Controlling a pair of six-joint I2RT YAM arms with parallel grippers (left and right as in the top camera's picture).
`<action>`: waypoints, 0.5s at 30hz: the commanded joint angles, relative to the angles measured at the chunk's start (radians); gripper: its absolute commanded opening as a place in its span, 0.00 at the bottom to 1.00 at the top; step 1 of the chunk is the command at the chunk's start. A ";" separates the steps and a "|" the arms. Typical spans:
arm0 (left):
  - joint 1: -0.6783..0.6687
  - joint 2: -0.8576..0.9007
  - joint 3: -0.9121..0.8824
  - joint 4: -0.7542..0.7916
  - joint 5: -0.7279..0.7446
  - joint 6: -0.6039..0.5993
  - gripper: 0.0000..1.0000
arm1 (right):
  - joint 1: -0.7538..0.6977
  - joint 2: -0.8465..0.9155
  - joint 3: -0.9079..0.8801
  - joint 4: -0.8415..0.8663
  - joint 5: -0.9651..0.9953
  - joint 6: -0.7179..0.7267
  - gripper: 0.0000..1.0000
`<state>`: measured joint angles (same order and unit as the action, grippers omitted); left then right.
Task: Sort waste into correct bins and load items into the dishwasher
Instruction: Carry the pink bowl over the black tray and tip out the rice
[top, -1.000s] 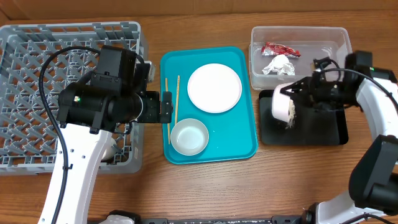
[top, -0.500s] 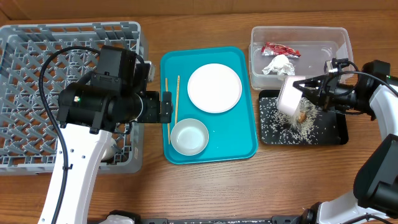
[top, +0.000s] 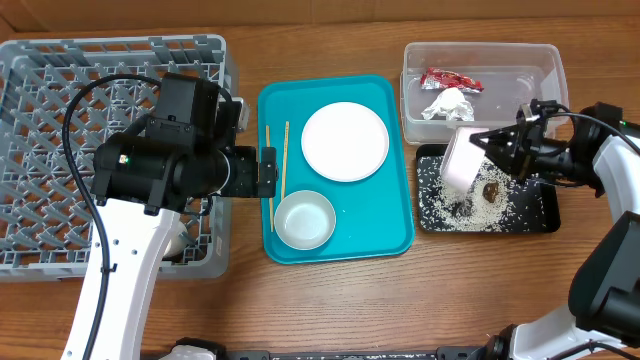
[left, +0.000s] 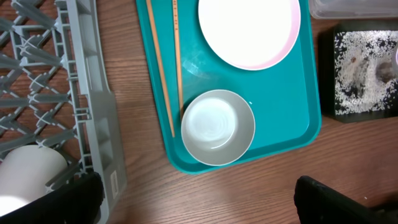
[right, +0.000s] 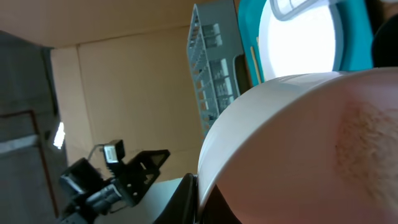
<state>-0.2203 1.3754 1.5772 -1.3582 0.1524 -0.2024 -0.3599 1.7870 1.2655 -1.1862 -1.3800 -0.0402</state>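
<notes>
My right gripper (top: 497, 150) is shut on the rim of a white bowl (top: 460, 160) and holds it tipped on its side over the black tray (top: 541, 216); the wrist view shows my finger (right: 198, 194) clamped on the bowl (right: 298, 149). Rice grains (top: 438, 196) and a brown lump (top: 492, 190) lie in the black tray. The clear tub (top: 545, 58) holds a red wrapper (top: 450, 80) and a paper wad (top: 447, 103). My left gripper (top: 266, 172) is open and empty above the table between the dish rack (top: 60, 110) and the chopsticks (top: 276, 160).
The teal tray (top: 395, 235) carries a white plate (top: 345, 141), a grey bowl (top: 304, 220) and the chopsticks. A white cup (left: 28, 177) lies in the rack's near corner. The left arm overhangs the rack's right side.
The right gripper tipped the white bowl over the black tray. Rice and the brown lump fell out and now lie spread in the tray. The left arm has not moved.
</notes>
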 joint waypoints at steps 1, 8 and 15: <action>0.005 -0.016 0.013 0.001 -0.006 0.023 1.00 | -0.002 0.011 -0.003 0.040 0.027 -0.021 0.04; 0.005 -0.016 0.013 0.005 -0.006 0.023 1.00 | -0.004 0.026 -0.003 0.032 0.034 0.000 0.04; 0.005 -0.016 0.013 0.000 -0.006 0.023 1.00 | -0.006 0.045 -0.003 0.029 0.011 0.040 0.04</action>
<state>-0.2203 1.3754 1.5772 -1.3582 0.1524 -0.2024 -0.3603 1.8111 1.2617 -1.1503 -1.3857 -0.0612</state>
